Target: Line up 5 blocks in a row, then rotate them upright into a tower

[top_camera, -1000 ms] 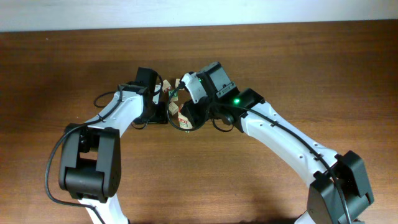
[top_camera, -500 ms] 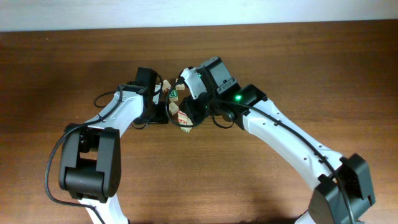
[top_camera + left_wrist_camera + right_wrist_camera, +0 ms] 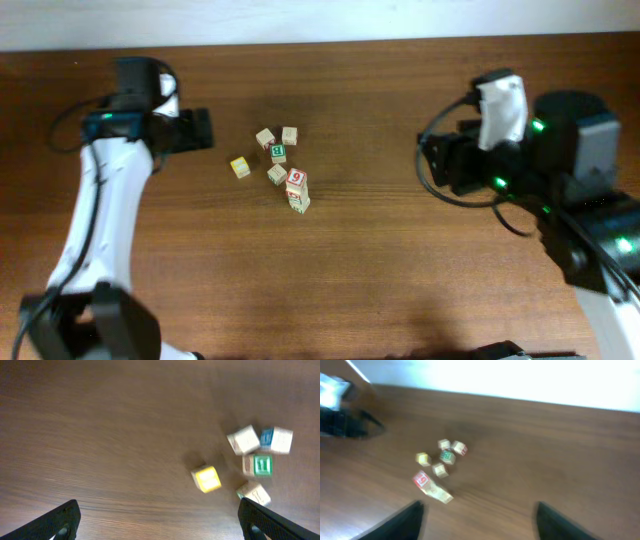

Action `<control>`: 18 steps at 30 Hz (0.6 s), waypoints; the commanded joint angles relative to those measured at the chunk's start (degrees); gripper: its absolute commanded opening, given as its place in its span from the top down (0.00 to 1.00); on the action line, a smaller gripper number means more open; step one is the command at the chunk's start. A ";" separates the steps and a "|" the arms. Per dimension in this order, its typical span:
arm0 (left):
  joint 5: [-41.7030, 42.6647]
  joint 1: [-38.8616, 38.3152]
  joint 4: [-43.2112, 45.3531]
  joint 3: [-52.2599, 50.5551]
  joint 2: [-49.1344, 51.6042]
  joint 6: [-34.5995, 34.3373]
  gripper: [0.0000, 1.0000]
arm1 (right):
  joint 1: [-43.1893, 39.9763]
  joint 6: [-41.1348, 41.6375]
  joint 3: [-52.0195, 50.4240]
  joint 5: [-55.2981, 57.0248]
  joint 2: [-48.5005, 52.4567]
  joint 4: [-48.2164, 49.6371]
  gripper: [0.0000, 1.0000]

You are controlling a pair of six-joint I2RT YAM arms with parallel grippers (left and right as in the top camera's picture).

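Both pincers gape wide, empty: left pincer point(image 3: 161, 521), right pincer point(image 3: 481, 522), well apart from blocks point(image 3: 277, 174). Small pale wooden cubes clustered mid surface point(image 3: 390, 285); red block point(image 3: 296, 180) bears white character, touches pale neighbour.

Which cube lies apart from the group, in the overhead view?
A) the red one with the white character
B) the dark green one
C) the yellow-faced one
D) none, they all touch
C: the yellow-faced cube sits alone at the left of the group, with bare wood between it and both the dark green cube and the red block.
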 commanded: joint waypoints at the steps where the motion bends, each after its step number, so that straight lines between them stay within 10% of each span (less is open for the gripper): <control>1: -4.22 4.31 -1.11 0.96 -7.10 0.81 0.01 | -3.63 0.02 0.37 3.23 -7.82 -2.95 0.01; 18: -4.22 5.01 -1.14 0.96 -7.87 0.81 0.01 | -8.50 -0.07 -3.67 14.88 -20.65 -8.20 0.01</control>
